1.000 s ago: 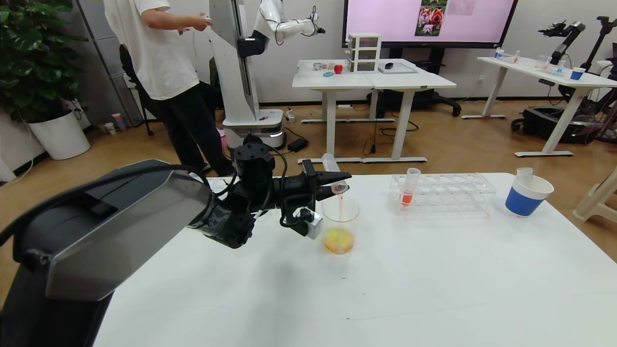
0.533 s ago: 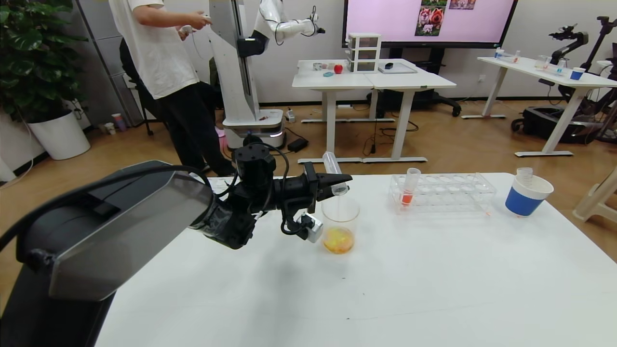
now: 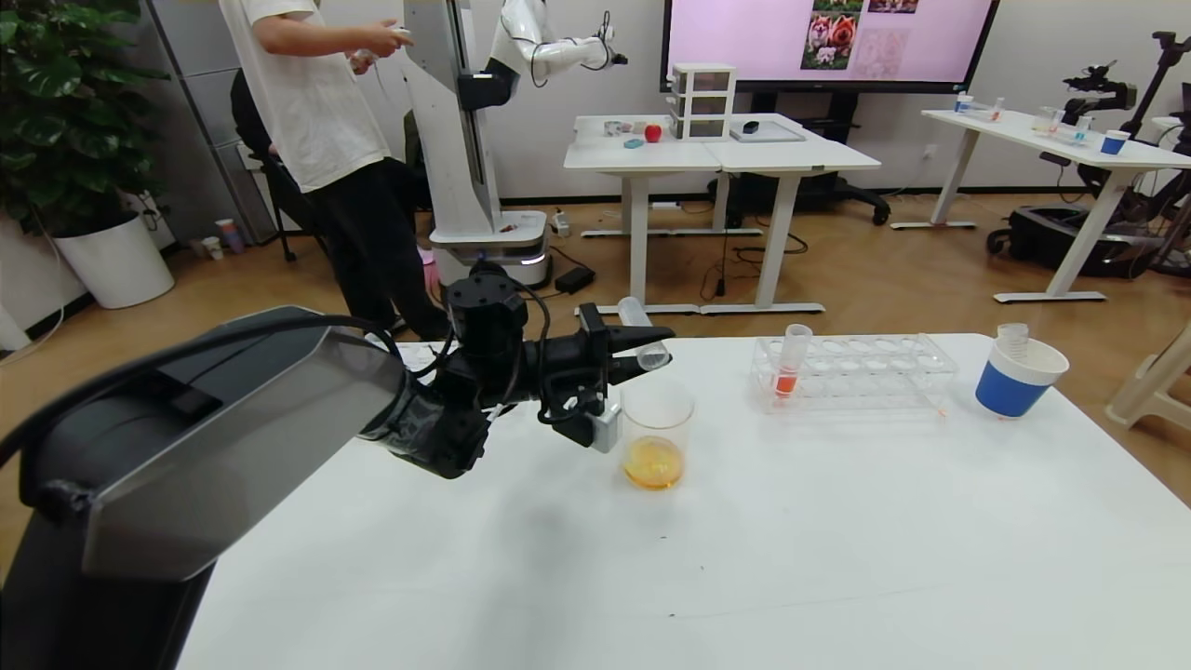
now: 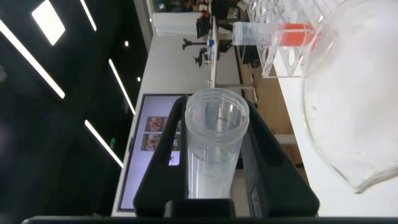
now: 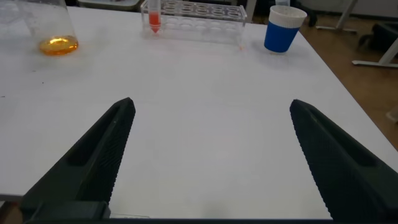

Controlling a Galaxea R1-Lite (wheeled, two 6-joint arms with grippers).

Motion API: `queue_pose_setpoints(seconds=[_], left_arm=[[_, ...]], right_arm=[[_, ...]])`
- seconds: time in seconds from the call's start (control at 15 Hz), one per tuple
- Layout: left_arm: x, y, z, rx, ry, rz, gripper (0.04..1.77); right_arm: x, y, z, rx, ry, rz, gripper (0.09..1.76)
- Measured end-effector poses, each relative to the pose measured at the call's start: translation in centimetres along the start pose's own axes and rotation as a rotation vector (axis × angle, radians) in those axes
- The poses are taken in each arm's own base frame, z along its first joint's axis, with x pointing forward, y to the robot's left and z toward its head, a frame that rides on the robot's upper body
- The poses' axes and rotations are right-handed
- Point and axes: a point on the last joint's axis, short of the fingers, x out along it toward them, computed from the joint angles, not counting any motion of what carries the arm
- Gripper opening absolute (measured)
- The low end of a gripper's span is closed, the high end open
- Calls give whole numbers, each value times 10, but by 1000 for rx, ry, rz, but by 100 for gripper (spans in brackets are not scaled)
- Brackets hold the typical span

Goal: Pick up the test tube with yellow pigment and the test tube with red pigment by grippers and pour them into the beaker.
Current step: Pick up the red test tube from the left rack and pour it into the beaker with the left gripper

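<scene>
My left gripper (image 3: 642,346) is clenched on the test tube with red pigment (image 3: 642,335), holding it just above the far rim of the beaker (image 3: 657,435), which stands on the white table (image 3: 744,558). A second ago the tube's mouth dipped low over the beaker and a thin pink stream ran down into it; now the stream has stopped, I have lifted the mouth a little higher, and the tube lies nearly level with its open end toward the near side of the table. In my left wrist view the tube (image 4: 214,146) looks clear and empty between my black fingers (image 4: 273,180), with the beaker's rim (image 4: 348,124) just beside it. The liquid at the bottom of the beaker was swirling yellow and orange earlier; it has now settled into one even amber-orange pool (image 5: 59,45). The clear test tube rack (image 3: 851,370) stands well to the right, unchanged, with a tube of orange-red liquid (image 3: 789,365) upright in its left end, and the blue-and-white paper cup (image 3: 1017,377) sits beyond it as before. My right gripper (image 5: 208,155) hangs released, fingers spread wide, low over the bare near part of the table.
</scene>
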Motion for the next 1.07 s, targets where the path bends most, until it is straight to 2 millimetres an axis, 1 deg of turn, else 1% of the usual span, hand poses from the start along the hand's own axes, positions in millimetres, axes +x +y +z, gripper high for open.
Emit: queue_pose_setpoints(seconds=[0.13,0.27,0.47,0.53,0.73,0.87,1.07], left_arm=[[-2,16,-1,-120,88,53,51],[-5,31,-2,-284,186,142,51],[-10,44,-6,-599,400,361,51],[-12,46,-7,-708,487,458,51],[-18,52,-12,-999,671,724,51],[-24,52,-17,-1158,797,849,51],[-34,57,-25,-1314,935,1003,51]], right_arm=[[0,0,0,0,0,0,174],[0,0,0,0,0,0,174],[0,0,0,0,0,0,174],[0,0,0,0,0,0,174],[0,0,0,0,0,0,174],[0,0,0,0,0,0,174],[0,0,0,0,0,0,174]])
